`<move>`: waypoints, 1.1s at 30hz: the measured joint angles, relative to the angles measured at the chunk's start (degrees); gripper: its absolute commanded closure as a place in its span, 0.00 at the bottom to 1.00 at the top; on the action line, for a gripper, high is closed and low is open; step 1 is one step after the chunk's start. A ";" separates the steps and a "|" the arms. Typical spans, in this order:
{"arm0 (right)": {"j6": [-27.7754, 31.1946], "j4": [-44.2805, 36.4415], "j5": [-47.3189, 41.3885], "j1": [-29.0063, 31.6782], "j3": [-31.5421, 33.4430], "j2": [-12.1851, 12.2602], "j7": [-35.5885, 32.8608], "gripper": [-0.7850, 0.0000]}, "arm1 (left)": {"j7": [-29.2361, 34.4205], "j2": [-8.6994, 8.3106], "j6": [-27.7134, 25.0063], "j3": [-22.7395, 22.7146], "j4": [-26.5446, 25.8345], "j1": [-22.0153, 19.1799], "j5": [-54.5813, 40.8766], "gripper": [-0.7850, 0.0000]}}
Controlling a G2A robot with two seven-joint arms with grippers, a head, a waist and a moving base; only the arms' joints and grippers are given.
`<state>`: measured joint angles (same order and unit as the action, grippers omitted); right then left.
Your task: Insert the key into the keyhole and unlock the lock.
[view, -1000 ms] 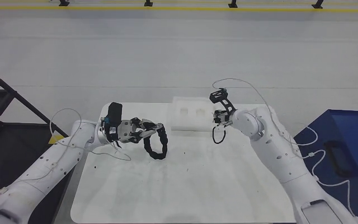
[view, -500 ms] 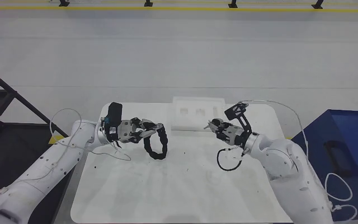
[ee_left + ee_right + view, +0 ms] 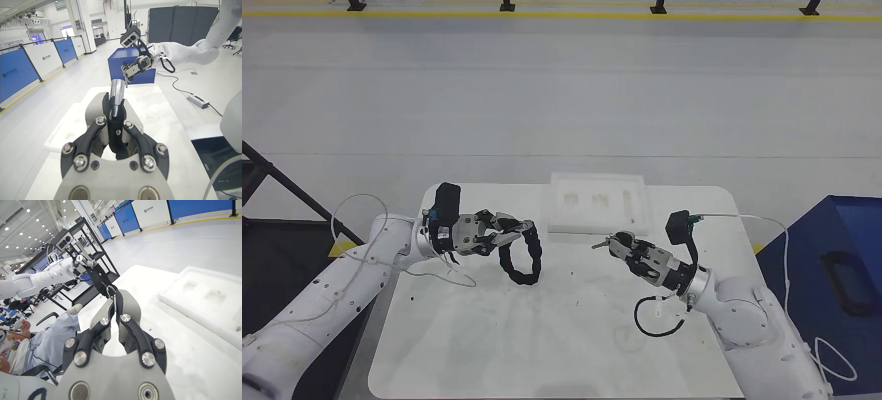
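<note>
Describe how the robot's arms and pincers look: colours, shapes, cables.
The left arm and right arm are smooth white jointed shells. Each wrist carries a black camera box on a bracket. The left pincer and right pincer have grey metal bases, black linkage bars with silver bolts, pale fingers with black pads. A black cable loops by the right wrist.

a large, bright industrial hall set up as a robotics test floor: a wide pale polished floor point(image 3: 542, 90) with a yellow lane line point(image 3: 562, 14), rows of blue-and-white barrier panels point(image 3: 19, 70), round ceiling lights point(image 3: 28, 210) high overhead, dark partition screens point(image 3: 189, 22), a black metal rack point(image 3: 108, 256), office chairs point(image 3: 229, 40), and a white counter point(image 3: 542, 340) standing in the open.
</note>
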<state>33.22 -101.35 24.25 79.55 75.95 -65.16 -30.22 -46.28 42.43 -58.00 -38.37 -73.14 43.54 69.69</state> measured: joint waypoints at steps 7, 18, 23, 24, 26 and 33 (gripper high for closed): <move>-0.42 0.07 -0.46 0.22 -0.15 -0.04 0.35 1.00 | 0.00 0.00 0.01 0.00 -0.01 0.00 0.00 1.00; 4.38 -2.12 -20.10 2.16 -0.29 0.22 -1.39 1.00 | -5.15 1.37 7.89 -1.46 -6.70 1.86 6.36 1.00; 4.50 -3.84 -25.07 3.88 1.21 0.57 -1.89 1.00 | -11.53 3.59 15.14 1.11 -4.69 1.31 13.94 1.00; 3.76 -4.47 -23.99 4.20 1.58 0.63 -1.59 1.00 | -12.50 4.11 16.51 1.86 -4.18 1.09 15.46 1.00; 1.75 -6.25 -20.72 5.05 1.87 0.64 -0.13 1.00 | -14.75 5.38 19.51 3.58 -2.80 0.50 18.46 1.00; -5.91 -12.33 -6.64 7.47 -0.40 0.17 6.90 1.00 | -17.74 9.37 25.78 7.38 2.05 -1.26 21.09 1.00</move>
<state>27.31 -113.67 17.60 87.02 75.55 -64.98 -23.32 -64.02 51.80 -32.22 -30.99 -71.08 42.28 90.77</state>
